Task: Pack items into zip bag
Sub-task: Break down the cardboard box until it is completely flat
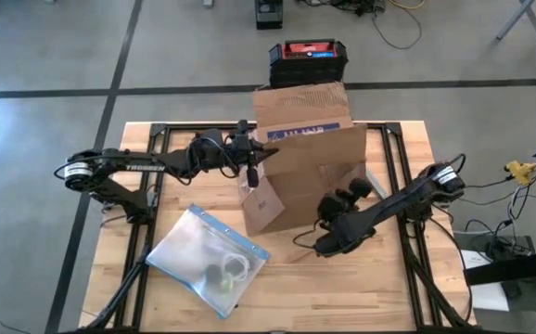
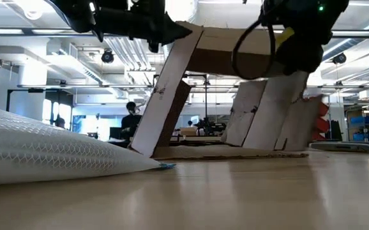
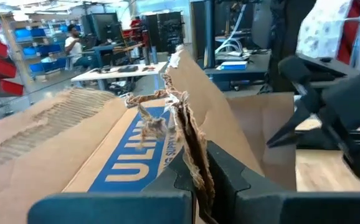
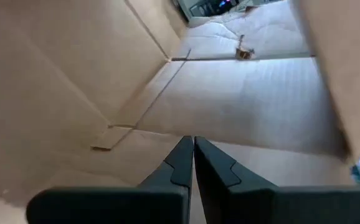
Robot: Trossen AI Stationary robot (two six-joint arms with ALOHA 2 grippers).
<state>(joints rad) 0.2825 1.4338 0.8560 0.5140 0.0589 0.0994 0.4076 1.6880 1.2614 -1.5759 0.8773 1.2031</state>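
Right pincer (image 4: 194,163): fingers pressed together with nothing between them, pushed into the open side of the cardboard box (image 1: 300,153); plain brown inner walls fill its wrist view. Seen from above, the right arm reaches in from the tabletop's right edge and ends at the box's lower right side.

Zip bag (image 1: 206,259): flat, clear, blue zip strip along one edge, lying on the tabletop (image 1: 379,283) toward the near left corner, well apart from both pincers. It rests at a slant to the tabletop edges. In the low view it shows as a pale, slightly puffed sheet at the left (image 2: 50,150).

Items (image 1: 223,272): a dark roundish piece and a pale whitish one visible through the plastic, inside the bag near its right end. Exact count cannot be told.

Cardboard box: brown, blue ULINE lettering on one face, tipped up near the middle of the tabletop toward the far edge, flaps open.

Left pincer (image 3: 195,180): closed on a torn edge of a box flap, the ragged cardboard clamped between the two fingers. The left arm comes in from the left edge of the tabletop.

Black case (image 1: 308,61): on the floor beyond the far edge, red top panel.
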